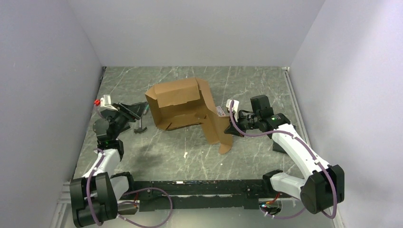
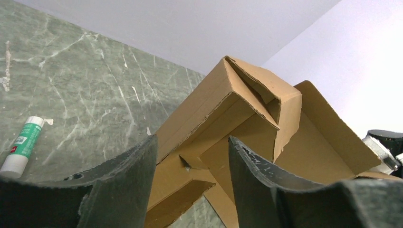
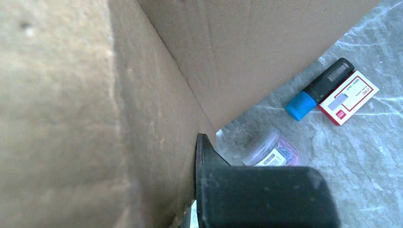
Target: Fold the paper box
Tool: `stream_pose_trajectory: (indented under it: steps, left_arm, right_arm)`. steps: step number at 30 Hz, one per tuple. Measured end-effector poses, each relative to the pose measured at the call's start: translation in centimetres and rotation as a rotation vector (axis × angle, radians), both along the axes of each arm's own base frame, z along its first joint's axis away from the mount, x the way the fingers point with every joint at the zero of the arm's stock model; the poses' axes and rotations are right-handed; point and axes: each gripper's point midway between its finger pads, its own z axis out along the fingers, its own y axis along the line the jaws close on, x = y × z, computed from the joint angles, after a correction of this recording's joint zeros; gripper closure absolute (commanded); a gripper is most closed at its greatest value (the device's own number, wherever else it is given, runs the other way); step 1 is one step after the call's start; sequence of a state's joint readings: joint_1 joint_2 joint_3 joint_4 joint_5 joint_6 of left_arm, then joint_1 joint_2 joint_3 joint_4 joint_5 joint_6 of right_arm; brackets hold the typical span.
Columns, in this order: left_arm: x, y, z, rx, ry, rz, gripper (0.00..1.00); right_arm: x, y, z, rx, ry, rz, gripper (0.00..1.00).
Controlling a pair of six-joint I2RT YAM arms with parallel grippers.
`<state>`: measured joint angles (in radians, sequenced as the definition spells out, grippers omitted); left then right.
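Observation:
The paper box is brown corrugated cardboard, half-formed, standing mid-table with raised walls and a long flap reaching toward the near right. My left gripper is just left of it, a short gap away. In the left wrist view its fingers are apart with nothing between them, and the paper box rises beyond the left gripper. My right gripper is shut on the right flap. In the right wrist view one finger presses flat against the cardboard; the other finger is hidden behind it.
A green-and-white glue stick lies on the marble table left of the box. By the right flap are a blue-capped black marker, a small red-and-white packet and a clear plastic tub. Grey walls enclose the table on three sides.

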<state>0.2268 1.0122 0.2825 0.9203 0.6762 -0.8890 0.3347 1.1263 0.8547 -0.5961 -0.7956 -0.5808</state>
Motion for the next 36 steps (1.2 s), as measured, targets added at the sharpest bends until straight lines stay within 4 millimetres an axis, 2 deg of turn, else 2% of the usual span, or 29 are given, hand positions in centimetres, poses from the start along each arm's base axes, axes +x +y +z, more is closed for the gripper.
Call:
stream_pose_trajectory:
  steps: [7,11,20,25,32,36]
  left_arm:
    - [0.5,-0.7,-1.7,-0.008,0.04,-0.072,0.56]
    - [1.1,-1.5,-2.5,-0.018,0.069,-0.124,0.61]
    - [1.0,-5.8,-1.2,0.03,0.029,-0.255,0.69]
    - [0.4,-7.2,-1.3,0.083,0.029,-0.252,0.72]
    - [0.4,-9.3,-1.0,0.142,0.055,-0.254,0.72]
    - [0.5,-8.9,-1.2,0.162,0.075,-0.208,0.62]
  right_arm:
    - [-0.2,0.3,-0.3,-0.001,0.012,0.013,0.93]
    - [-0.3,0.6,-0.4,-0.002,0.015,0.024,0.93]
    - [-0.8,1.1,-0.6,-0.005,0.021,0.048,0.93]
    - [-1.2,1.4,-0.6,-0.006,0.023,0.067,0.94]
    - [-1.6,1.9,-0.5,0.001,0.019,0.098,0.94]
    - [-1.6,1.9,-0.6,0.0,0.021,0.095,0.93]
